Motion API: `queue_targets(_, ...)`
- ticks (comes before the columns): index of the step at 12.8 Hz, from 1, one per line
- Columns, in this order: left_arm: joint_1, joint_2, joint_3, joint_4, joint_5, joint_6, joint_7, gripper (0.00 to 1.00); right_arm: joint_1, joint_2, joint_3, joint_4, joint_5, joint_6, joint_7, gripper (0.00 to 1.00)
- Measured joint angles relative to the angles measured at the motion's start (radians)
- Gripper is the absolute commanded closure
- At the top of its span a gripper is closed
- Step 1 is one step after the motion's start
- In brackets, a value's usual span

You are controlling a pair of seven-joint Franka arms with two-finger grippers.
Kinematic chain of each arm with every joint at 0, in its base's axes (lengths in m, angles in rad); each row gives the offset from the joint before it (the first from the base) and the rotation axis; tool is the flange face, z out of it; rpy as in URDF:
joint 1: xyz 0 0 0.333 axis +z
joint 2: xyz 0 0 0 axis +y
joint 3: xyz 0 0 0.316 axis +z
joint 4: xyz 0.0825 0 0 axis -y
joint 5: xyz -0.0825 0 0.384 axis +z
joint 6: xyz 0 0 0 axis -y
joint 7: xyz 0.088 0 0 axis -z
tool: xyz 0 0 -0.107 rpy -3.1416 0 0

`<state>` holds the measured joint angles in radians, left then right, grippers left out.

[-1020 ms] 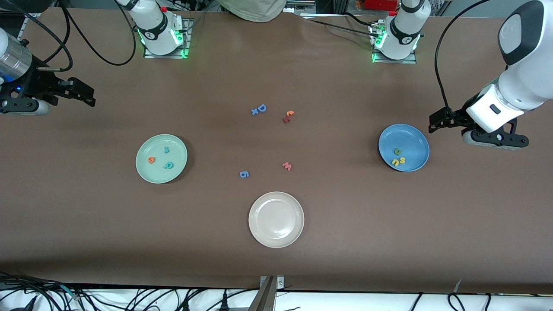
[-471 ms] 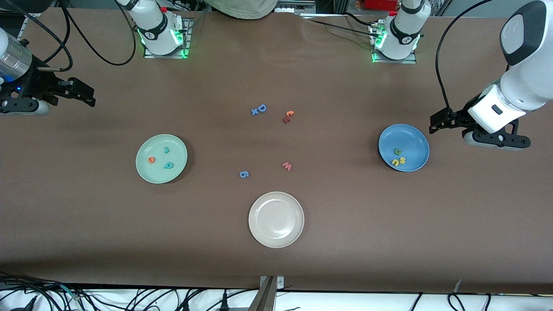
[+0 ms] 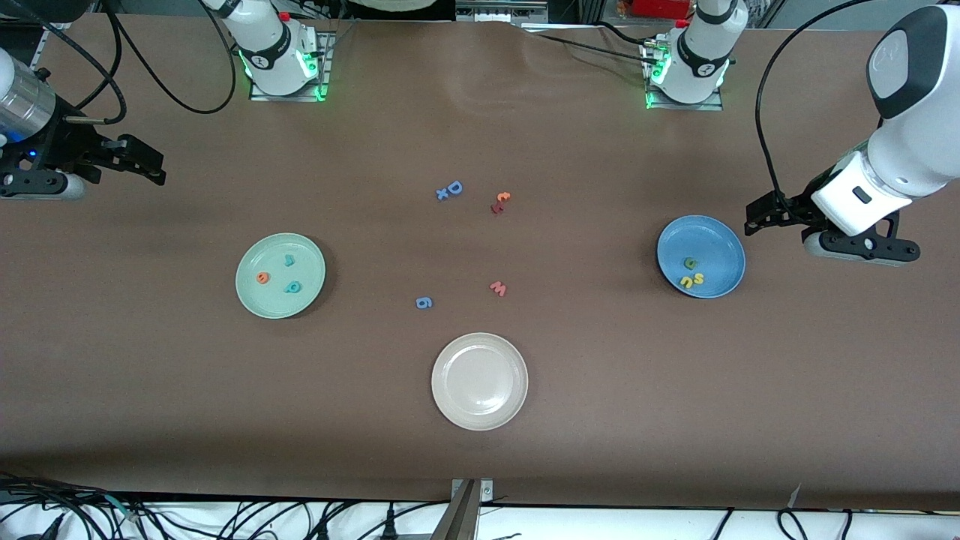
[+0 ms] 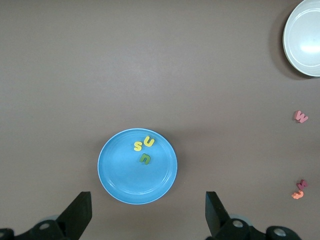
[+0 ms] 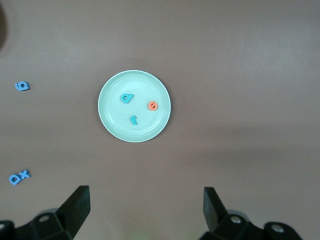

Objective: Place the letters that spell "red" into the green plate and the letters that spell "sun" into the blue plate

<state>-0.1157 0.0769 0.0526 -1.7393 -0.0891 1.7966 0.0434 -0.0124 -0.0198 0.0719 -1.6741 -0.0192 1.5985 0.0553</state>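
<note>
Shifted slightly sideways since a second ago: left gripper [image 3: 757,219], jaws wide, empty, over bare table beside the blue plate [image 3: 720,234]. Nearest the camera, an off-white plate [image 3: 454,405]. Farther on, blue "6" [image 3: 424,302] and pink "w" [image 3: 499,288], loose mid-table. Resting in the green plate [image 3: 255,298]: orange "e" [image 3: 262,277], teal "d" [image 3: 292,286], teal "r" [image 3: 289,260]. Lying in the blue plate: yellow "s" [image 3: 697,277], yellow "u" [image 3: 685,282], green "n" [image 3: 689,262]. Farther still, blue "D" [image 3: 454,187], dark red letter [image 3: 496,208] touching an orange one [image 3: 503,196]. Parked at the table's right-arm end, right gripper [image 3: 146,166], spread wide, empty.
</note>
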Motion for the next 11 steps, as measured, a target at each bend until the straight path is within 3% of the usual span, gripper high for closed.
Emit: queue_targets(11,0.026,0.037,0.001,0.066,0.0,-0.021,0.0,0.0,0.0,0.0,0.0,0.0,0.001,0.059,-0.018,0.0)
